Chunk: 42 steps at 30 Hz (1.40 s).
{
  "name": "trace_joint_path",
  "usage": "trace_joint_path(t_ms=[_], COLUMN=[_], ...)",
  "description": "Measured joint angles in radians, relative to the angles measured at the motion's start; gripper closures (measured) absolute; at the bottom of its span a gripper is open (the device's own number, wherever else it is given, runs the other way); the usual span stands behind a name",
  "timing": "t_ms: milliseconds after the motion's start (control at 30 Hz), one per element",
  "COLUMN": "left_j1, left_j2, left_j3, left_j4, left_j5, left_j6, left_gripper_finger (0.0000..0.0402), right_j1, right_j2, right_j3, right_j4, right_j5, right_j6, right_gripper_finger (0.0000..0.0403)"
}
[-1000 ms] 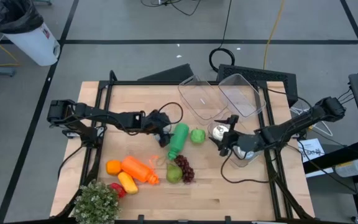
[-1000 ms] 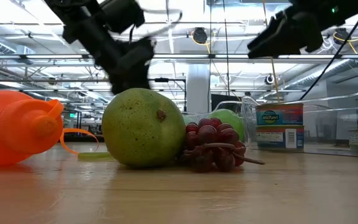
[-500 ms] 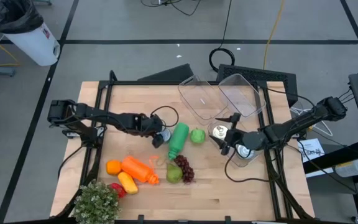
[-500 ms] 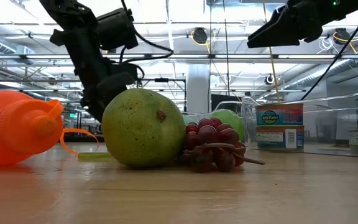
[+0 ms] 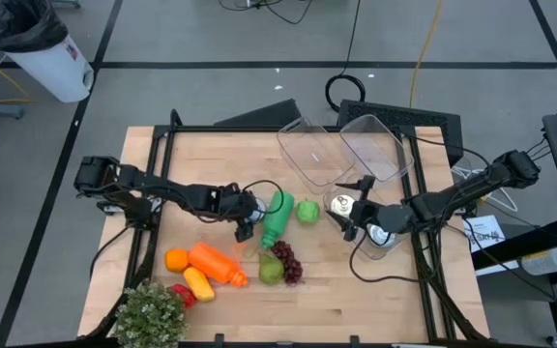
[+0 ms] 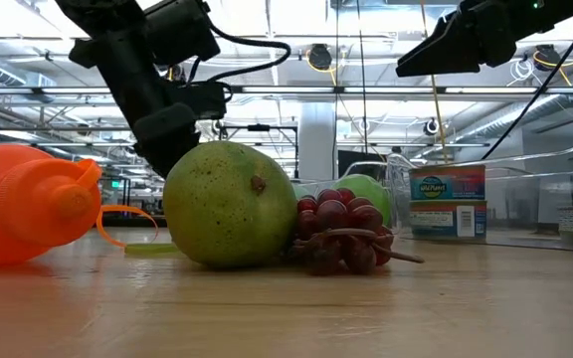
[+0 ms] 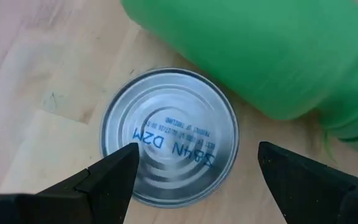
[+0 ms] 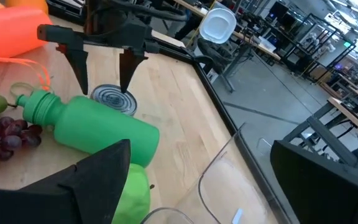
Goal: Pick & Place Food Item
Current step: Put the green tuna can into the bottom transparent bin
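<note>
The left gripper hangs directly over a flat silver tin near the middle of the table, its fingers spread wide to either side of the lid and holding nothing. The tin sits just beside, perhaps touching, the green bottle lying on its side. To do this grasp well, I judge the fingers should drop straight down, centred on the tin, with the bottle-side finger slipping into the narrow gap without nudging the bottle — then close low on the tin's wall. The right gripper waits empty, jaws wide, by another can toward the table's right edge, near the clear containers at the far edge.
</note>
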Motion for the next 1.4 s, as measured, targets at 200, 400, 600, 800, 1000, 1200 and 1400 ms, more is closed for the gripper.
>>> trace_joint_path(t_ms=[200, 400, 600, 800, 1000, 1200, 1400], left_j1=[0.006, 0.042, 0.104, 0.129, 0.199, 0.259, 0.27], left_j2=[0.041, 0.068, 0.055, -0.024, -0.075, -0.058, -0.059], left_j3=[0.0, 0.0, 0.003, 0.003, 0.004, -0.022, -0.099], left_j4=[-0.002, -0.029, -0.011, -0.013, -0.023, -0.136, -0.035], left_j5=[-0.122, -0.341, -0.343, -0.36, -0.255, -0.309, -0.263], left_j6=[0.013, 0.008, -0.076, -0.116, -0.237, -0.358, -0.372], left_gripper_finger=[0.0066, 0.0066, 0.0066, 0.0066, 0.0066, 0.0066, 0.0066], right_j1=[0.0, 0.0, 0.0, 0.0, 0.0, 0.0, 0.0], right_j2=[0.0, 0.0, 0.0, 0.0, 0.0, 0.0, 0.0], right_j3=[0.0, 0.0, 0.0, 0.0, 0.0, 0.0, 0.0], right_j4=[-0.008, -0.008, 0.0, -0.001, -0.009, -0.008, -0.008], right_j5=[0.0, 0.0, 0.002, 0.002, 0.002, 0.001, 0.001], right_j6=[0.015, 0.015, 0.018, 0.023, 0.05, 0.054, 0.054], right_gripper_finger=[0.0035, 0.0035, 0.0035, 0.0035, 0.0035, 0.0035, 0.0035])
